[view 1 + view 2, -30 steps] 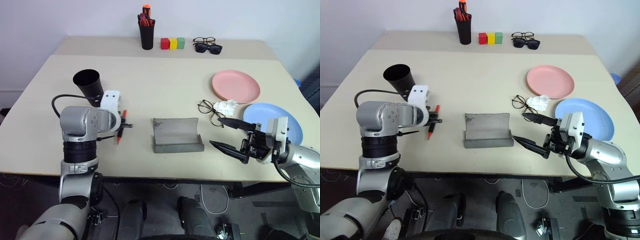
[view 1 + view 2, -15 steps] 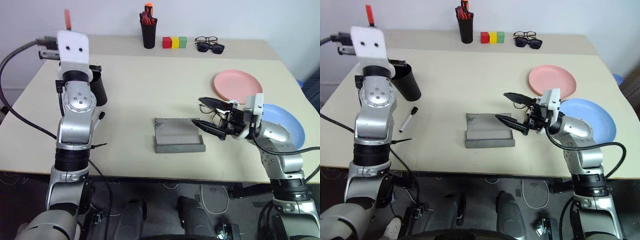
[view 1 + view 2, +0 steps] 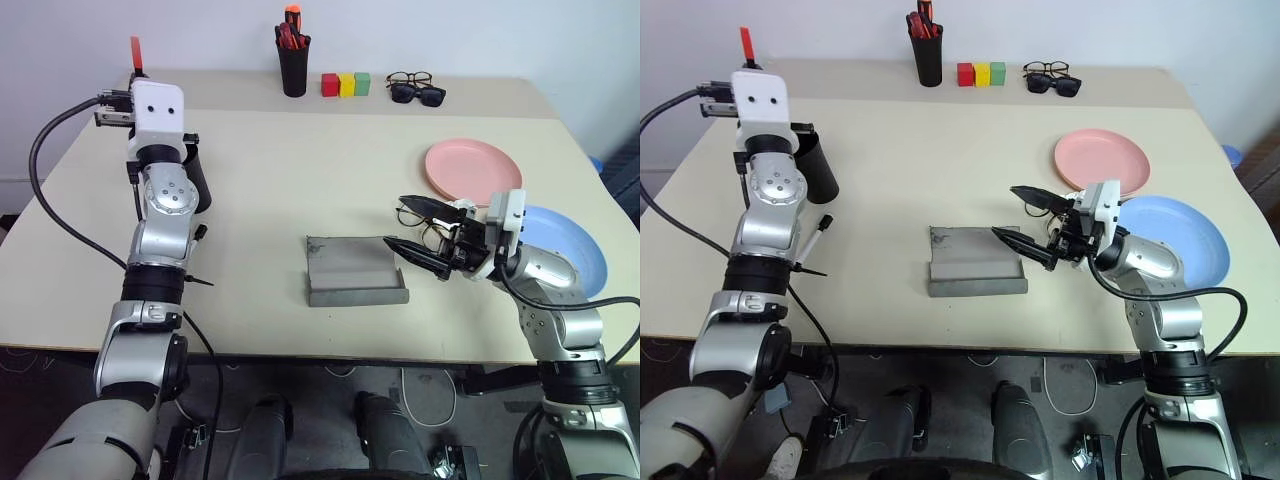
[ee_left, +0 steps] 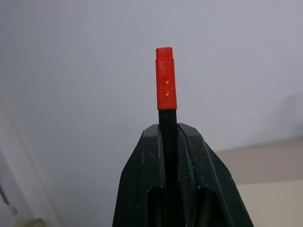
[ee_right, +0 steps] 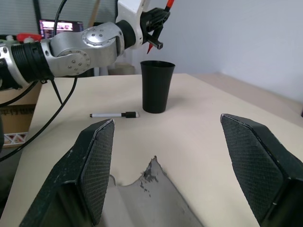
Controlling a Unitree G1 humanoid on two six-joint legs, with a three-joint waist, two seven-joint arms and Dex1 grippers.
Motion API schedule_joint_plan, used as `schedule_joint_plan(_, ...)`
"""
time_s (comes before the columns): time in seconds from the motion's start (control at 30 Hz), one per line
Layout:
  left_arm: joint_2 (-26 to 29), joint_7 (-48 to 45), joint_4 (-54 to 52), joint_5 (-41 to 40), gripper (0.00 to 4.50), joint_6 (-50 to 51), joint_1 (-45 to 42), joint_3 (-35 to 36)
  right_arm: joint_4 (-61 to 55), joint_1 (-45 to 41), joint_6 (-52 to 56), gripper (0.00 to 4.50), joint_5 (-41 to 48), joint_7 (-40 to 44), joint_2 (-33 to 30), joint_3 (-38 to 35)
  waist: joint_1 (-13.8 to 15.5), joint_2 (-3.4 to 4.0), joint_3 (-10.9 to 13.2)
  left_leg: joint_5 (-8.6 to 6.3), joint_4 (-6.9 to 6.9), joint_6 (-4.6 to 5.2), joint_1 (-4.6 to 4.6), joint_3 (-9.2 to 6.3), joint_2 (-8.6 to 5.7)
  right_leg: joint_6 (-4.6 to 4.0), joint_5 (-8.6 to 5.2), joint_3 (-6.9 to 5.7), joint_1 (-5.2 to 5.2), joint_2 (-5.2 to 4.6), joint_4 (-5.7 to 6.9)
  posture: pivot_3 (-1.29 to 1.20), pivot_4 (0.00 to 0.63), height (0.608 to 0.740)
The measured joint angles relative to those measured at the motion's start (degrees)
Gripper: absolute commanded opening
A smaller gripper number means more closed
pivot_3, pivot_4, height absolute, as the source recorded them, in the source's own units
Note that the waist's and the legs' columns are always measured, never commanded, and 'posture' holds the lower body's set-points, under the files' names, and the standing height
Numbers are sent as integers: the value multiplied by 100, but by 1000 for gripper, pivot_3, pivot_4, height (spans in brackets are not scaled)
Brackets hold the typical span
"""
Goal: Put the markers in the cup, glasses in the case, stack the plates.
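Left arm raised above the cup, red-capped marker sticking up from its top. Right gripper part open beside the open case, glasses at its fingers. Pink plate and blue plate apart on the desk.

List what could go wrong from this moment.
1. The left gripper holds a marker raised above the cup; released off-centre, it may hit the rim or tip the cup.
2. The open right gripper hangs near the glasses, which lie against a white wad; it might pinch a lens or grab the wad too.
3. A second marker lies beside the cup, where the arm could knock it.
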Motion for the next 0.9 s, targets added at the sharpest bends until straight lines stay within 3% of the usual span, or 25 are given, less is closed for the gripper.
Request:
schedule_joint_plan(0.1, -43, -14, 432, -48, 116, -201, -150, 4, -166, 103, 43, 3646, 33, -71, -68, -128, -1, 0, 0, 0, 1, 0, 0, 0, 0, 1, 1, 0, 1, 0, -1, 0, 150, 740)
schedule_joint_plan(0.2, -155, -26, 641, -83, 1224, -372, -146, 5, -288, 191, 118, 3646, 60, -134, -135, -207, 0, 0, 0, 0, 0, 0, 0, 0, 0, 1, 1, 0, 1, 0, -1, 0, 150, 740)
schedule_joint_plan(0.33, -402, -80, 673, -229, 3175, -607, 17, 8, -434, 258, 254, 3646, 134, -190, -161, -241, -4, 0, 0, 0, 0, 0, 0, 0, 0, 1, 1, 0, 1, 0, 0, 0, 150, 740)
schedule_joint_plan(0.5, -647, -524, 1, -749, 3175, -621, 535, 206, -493, 329, 362, 3646, 161, -225, -236, -342, -6, 0, 0, 0, 1, 0, -1, 0, 1, 1, 1, 0, 0, -1, 1, 0, 150, 740)
schedule_joint_plan(0.63, -688, -1783, -2111, -2091, 3175, 1307, 1130, 287, -512, 317, 402, 3646, 162, -233, -245, -335, -12, 1, 0, 0, 0, 0, -1, 0, 2, 0, 1, 1, 1, -1, 2, 0, 150, 740)
schedule_joint_plan(0.77, 207, -3163, -4094, -3127, 3175, 3104, 2282, 123, -523, 365, 417, 3646, 162, -238, -257, -351, -124, 6, -2, -1, -7, 1, 6, -1, 8, -4, -2, 2, -5, 6, 16, 0, 150, 740)
schedule_joint_plan(0.9, 1212, -3979, -5224, -3595, 3175, 4158, 3150, 172, -512, 406, 410, 3646, 158, -240, -250, -348, -175, 6, -1, -1, -1, 1, 8, 2, 8, -24, -13, 4, -2, 6, 13, 0, 150, 740)
